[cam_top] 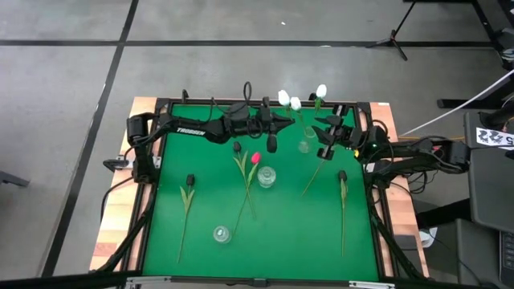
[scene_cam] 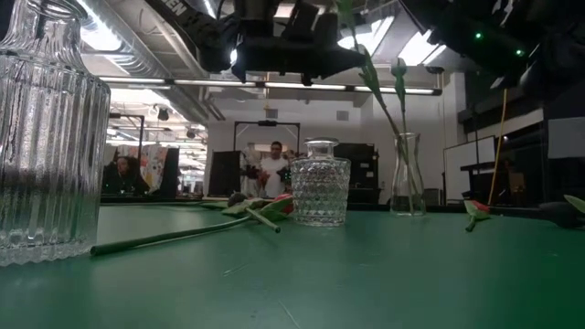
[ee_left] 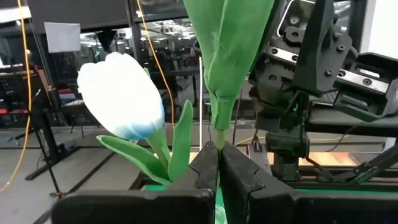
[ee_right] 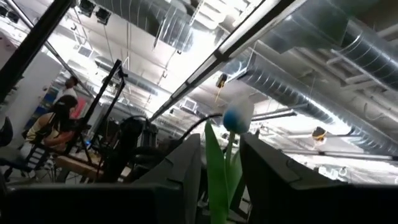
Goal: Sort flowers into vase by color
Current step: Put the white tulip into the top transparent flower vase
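The flowers were artificial tulips on long thin green stems, with white, pink-red and dark heads. Two white tulips (cam_top: 289, 100) stood together near the far edge of the table (cam_top: 297, 241), their stems running down into a tall clear vase (cam_top: 304, 146). A third white tulip (cam_top: 321, 91) stood in front of the part-open right gripper (cam_top: 324, 138) — its stem ran down into that vase, its head out past the far edge. The left gripper (cam_top: 281, 122) was clenched on the green stem (ee_left: 219, 134) of one of the paired white tulips, fingers pressed together at the far edge.

Loose on the green surface lay a pink-red tulip (cam_top: 255, 157) and a dark tulip (cam_top: 237, 148), their stems crossing near the centre. A second dark tulip (cam_top: 190, 181) lay toward the left edge, a third (cam_top: 342, 176) toward the right. A faceted glass vase (cam_top: 267, 176) stood beside the pink-red head; a ribbed glass vase (cam_top: 222, 234) stood near the near edge — both holding no flowers.
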You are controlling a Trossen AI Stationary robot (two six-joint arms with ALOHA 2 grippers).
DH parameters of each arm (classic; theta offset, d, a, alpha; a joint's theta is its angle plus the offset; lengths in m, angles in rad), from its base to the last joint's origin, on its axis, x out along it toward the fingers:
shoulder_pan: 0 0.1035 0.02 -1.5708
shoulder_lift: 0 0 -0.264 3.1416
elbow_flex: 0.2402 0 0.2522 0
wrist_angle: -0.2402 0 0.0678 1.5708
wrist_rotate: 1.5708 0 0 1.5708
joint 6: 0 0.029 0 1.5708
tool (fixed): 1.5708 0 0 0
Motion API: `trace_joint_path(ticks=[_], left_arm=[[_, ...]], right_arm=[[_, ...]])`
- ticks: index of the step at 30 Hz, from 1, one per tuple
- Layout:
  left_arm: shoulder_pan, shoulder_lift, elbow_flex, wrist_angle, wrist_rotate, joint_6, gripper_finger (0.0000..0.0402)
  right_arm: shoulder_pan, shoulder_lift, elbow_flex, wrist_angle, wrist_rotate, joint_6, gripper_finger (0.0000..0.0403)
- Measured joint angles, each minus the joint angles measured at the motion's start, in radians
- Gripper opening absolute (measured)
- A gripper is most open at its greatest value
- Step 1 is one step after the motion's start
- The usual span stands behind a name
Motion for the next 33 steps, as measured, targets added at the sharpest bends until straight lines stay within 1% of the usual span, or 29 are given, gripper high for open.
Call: trace_joint_path(ticks=[11,13,17,21,23,33], left_arm=[[-0.006,0.008,0.009,0.042,-0.013,0.012,0.0003],[-0.006,0.019,0.022,0.011,-0.014,0.007,0.0003],[-0.013,0.071,0.101,-0.048,-0.014,0.011,0.0003],[-0.013,0.092,0.164,-0.154,-0.014,0.017,0.0003],[-0.012,0.094,0.166,-0.181,-0.014,0.022,0.0003],[-0.006,0.102,0.166,-0.186,0.002,0.019,0.0003]], right_arm=[[0.0,0.0,0.0,-0.004,0.001,0.001,0.0113],[0.0,0.0,0.0,-0.002,0.001,0.001,0.0113],[0.0,0.0,0.0,0.0,0.005,0.001,0.0113],[0.0,0.0,0.0,0.013,0.009,0.005,0.0113],[0.0,-0.002,0.0,0.015,0.009,0.008,0.0113],[0.0,-0.004,0.0,0.024,0.01,0.008,0.0113]])
